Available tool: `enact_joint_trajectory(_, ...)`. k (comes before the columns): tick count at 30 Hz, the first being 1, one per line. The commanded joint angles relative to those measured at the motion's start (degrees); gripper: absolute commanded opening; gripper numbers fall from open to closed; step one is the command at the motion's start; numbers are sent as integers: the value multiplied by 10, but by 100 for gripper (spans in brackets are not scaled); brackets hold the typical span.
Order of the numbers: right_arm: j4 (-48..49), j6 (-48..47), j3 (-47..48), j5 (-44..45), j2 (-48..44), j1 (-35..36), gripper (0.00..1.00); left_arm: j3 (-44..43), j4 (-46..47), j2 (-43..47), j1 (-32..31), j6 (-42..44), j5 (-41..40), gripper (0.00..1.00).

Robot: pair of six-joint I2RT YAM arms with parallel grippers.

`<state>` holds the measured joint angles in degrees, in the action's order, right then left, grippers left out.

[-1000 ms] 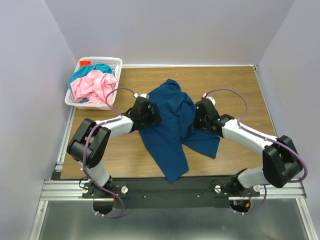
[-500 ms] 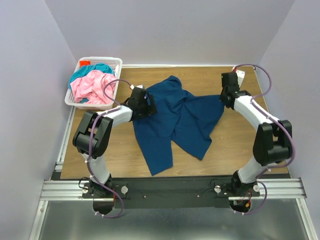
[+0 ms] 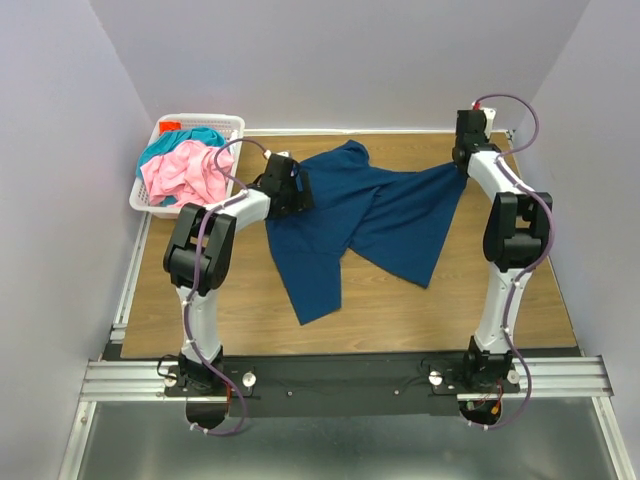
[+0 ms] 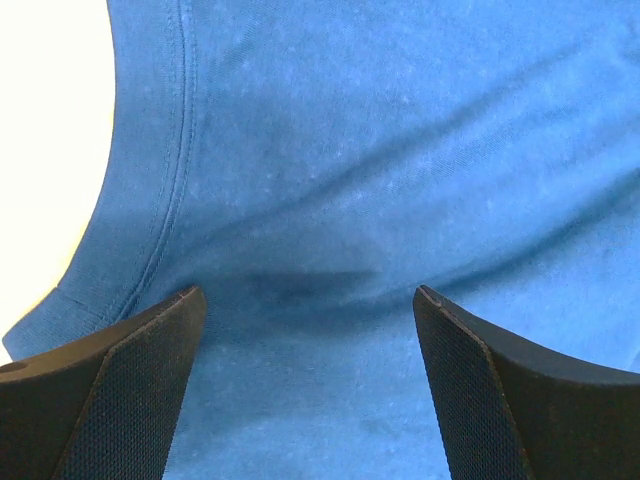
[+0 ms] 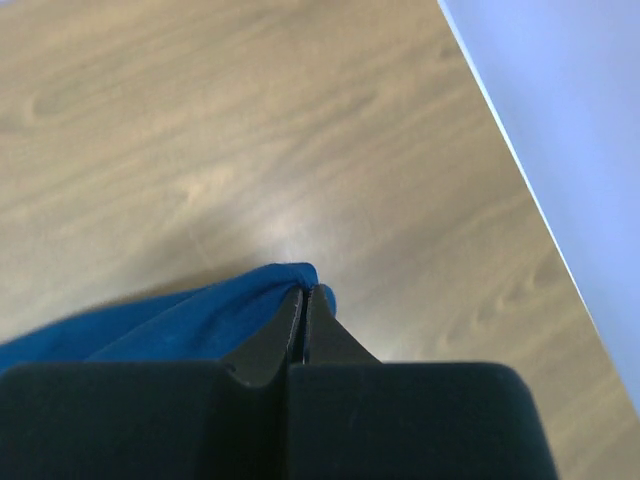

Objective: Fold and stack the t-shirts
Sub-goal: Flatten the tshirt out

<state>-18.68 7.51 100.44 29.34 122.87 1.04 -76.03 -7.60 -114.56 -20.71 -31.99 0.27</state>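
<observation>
Dark blue t-shirt (image 3: 370, 215) lies stretched across the surface (image 3: 450, 300), its far right corner clamped in the right hand (image 5: 303, 300), its left edge directly under the left hand (image 4: 310, 300), spread wide apart.

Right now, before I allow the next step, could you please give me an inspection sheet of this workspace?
Surface: wooden table.
Job's things: dark blue t-shirt spread crumpled on the table; pink t-shirt and teal t-shirt bunched in the white lattice basket.
Clutter: only that basket, at the far left corner.
Grippers: left gripper open over the blue shirt; right gripper shut on its far right corner.
Cables: purple cables loop along both arms.
Surroundings: pale walls; metal rail at the near edge.
</observation>
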Motion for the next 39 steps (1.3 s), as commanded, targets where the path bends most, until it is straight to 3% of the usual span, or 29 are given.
enact_joint_trajectory(1, 7, -42, 92, -4, 68, -4, 1, -44, -37, -40, 3, 30, -5, 93)
enact_joint_trajectory(7, 7, -67, 214, 2, 136, -8, 2, -126, -56, -48, 8, 49, 3, 93)
enact_joint_trajectory(10, -3, -64, 237, -2, 117, -8, 22, -168, -78, -30, 10, 56, -40, 93)
enact_joint_trajectory(11, -6, -51, 224, -11, 100, -9, 57, -168, -84, -8, 10, 56, -45, 93)
enact_joint_trajectory(13, -6, -23, 159, -44, 27, -8, 97, -138, -74, 25, 7, 52, -49, 93)
enact_joint_trajectory(14, -6, -9, 134, -53, -3, -8, 100, -116, -65, 65, 4, 47, -50, 93)
enact_joint_trajectory(22, 2, 124, -190, -188, -290, -9, 100, 153, -50, 243, -79, -27, -74, 93)
enact_joint_trajectory(28, 8, 169, -365, -268, -426, -8, 100, 335, -55, 359, -164, -110, -78, 93)
enact_joint_trajectory(33, 8, 202, -446, -275, -503, -8, 100, 387, -78, 430, -233, -182, -75, 93)
enact_joint_trajectory(39, 8, 205, -478, -281, -524, -8, 100, 393, -134, 436, -282, -224, -91, 93)
